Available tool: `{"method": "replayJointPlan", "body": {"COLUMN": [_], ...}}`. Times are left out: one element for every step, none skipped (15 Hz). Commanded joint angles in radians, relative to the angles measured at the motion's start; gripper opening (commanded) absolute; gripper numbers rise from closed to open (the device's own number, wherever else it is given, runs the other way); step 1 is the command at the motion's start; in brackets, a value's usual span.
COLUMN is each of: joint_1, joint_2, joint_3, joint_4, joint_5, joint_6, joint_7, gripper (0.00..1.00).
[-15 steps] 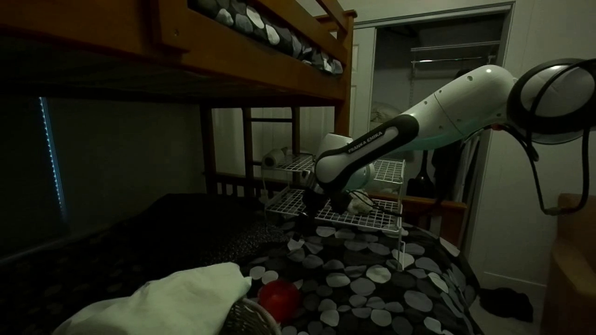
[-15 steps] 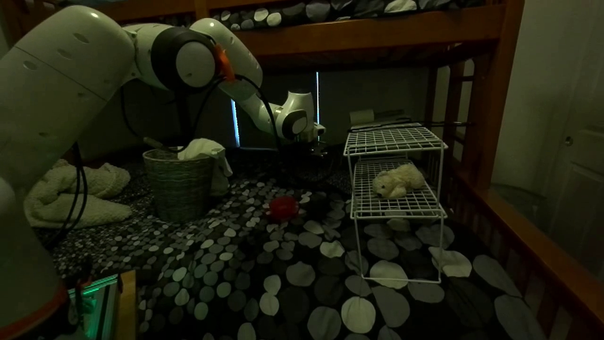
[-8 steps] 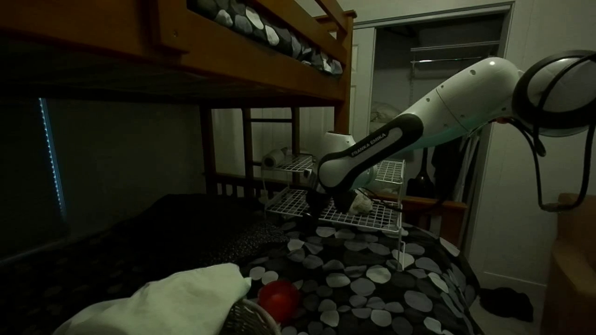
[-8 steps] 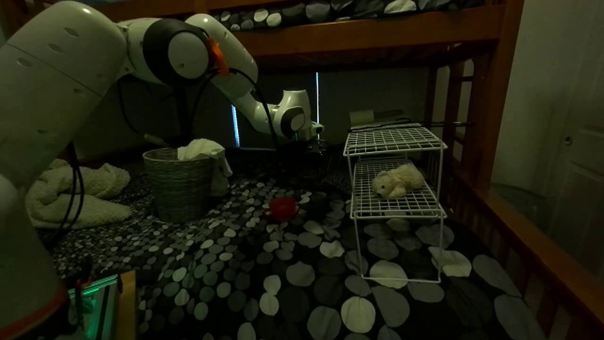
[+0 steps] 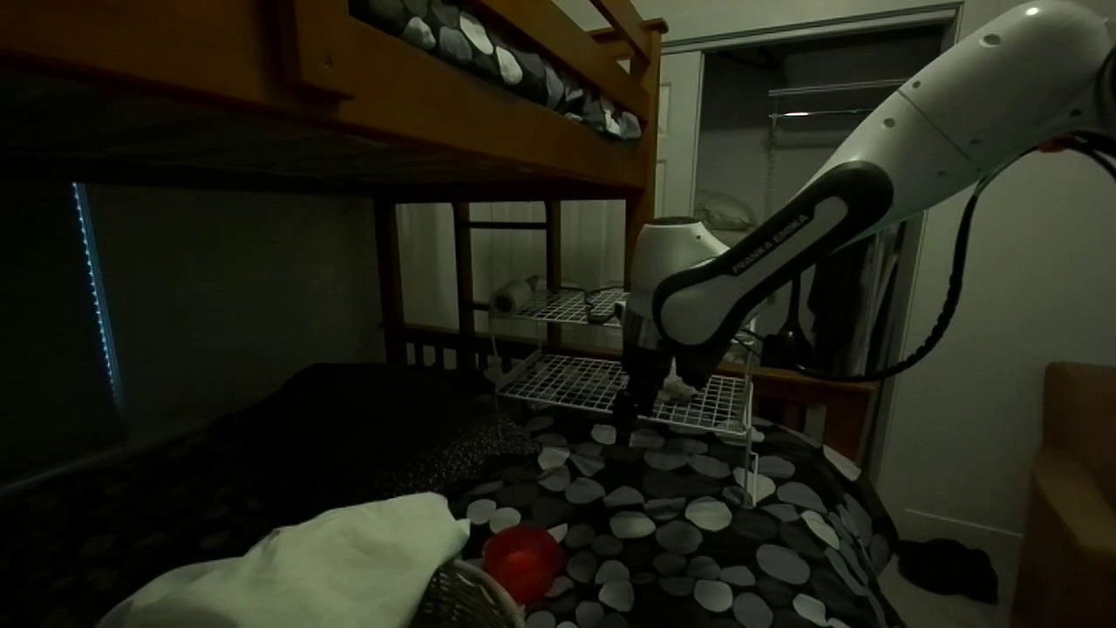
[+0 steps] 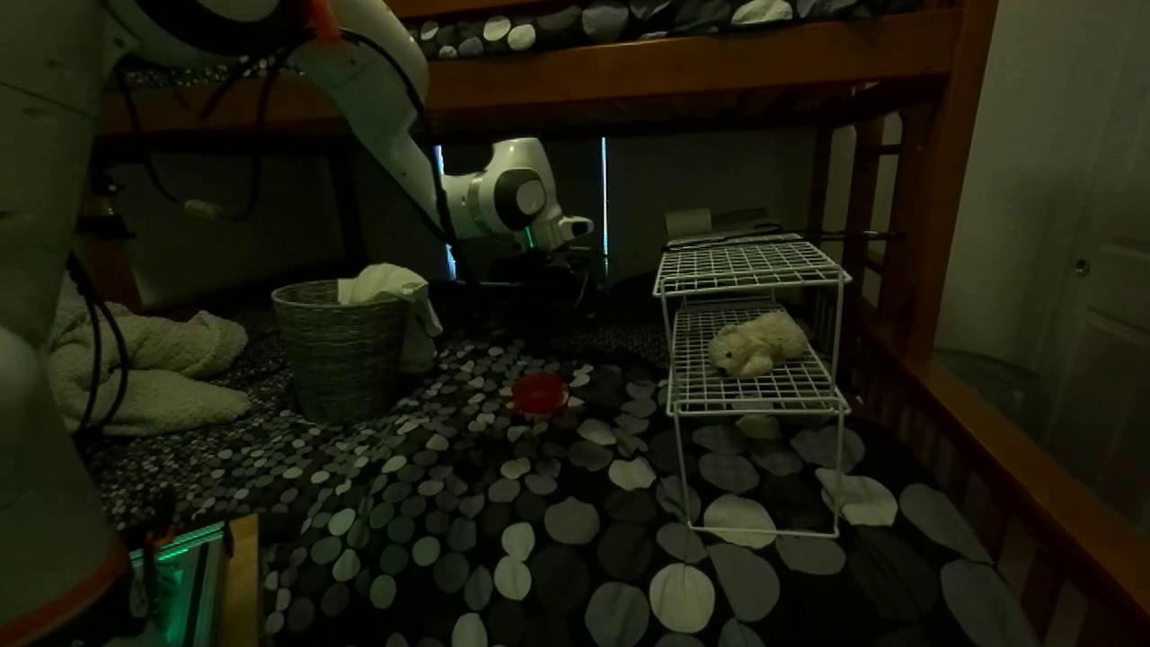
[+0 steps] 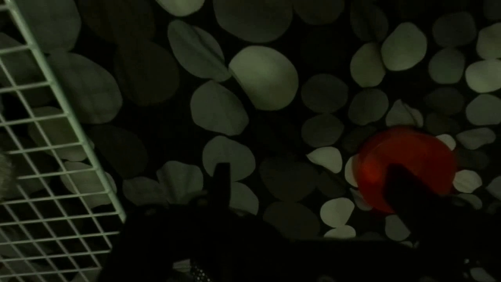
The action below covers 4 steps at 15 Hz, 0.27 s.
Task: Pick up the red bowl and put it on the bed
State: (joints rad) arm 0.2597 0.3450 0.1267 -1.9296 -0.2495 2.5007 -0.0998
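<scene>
The red bowl stands on the dotted bed cover. It shows beside the wicker basket in an exterior view, and between the basket and the wire rack in an exterior view. In the wrist view the bowl lies low on the right, partly hidden behind one dark finger. My gripper is open, its fingers wide apart with bed cover and part of the bowl showing between them. The gripper hangs above the bed in front of the rack, apart from the bowl. It is very dark in an exterior view.
A white wire rack stands on the bed with a pale plush toy on its lower shelf. A wicker basket holds a white cloth. A fleece blanket lies near the arm. The upper bunk rail runs overhead.
The arm has drawn back, its elbow rising. The gripper has moved right in an exterior view and left in an exterior view. The bowl, rack and basket have not moved.
</scene>
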Motion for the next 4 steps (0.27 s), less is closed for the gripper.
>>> {"method": "replayJointPlan", "body": {"joint_1": [-0.002,-0.029,-0.017,-0.024], "joint_2": [-0.235,-0.241,-0.150,-0.188], "joint_3": [-0.015,0.006,0.010,0.013], "joint_4": [-0.245,-0.254,-0.141,-0.178], "joint_5": [-0.120,-0.091,-0.076,-0.075], "joint_6": [0.077,0.125,0.054,0.079], "joint_7": [0.039,-0.017,0.014,0.001], "gripper": [1.00,1.00,1.00,1.00]}}
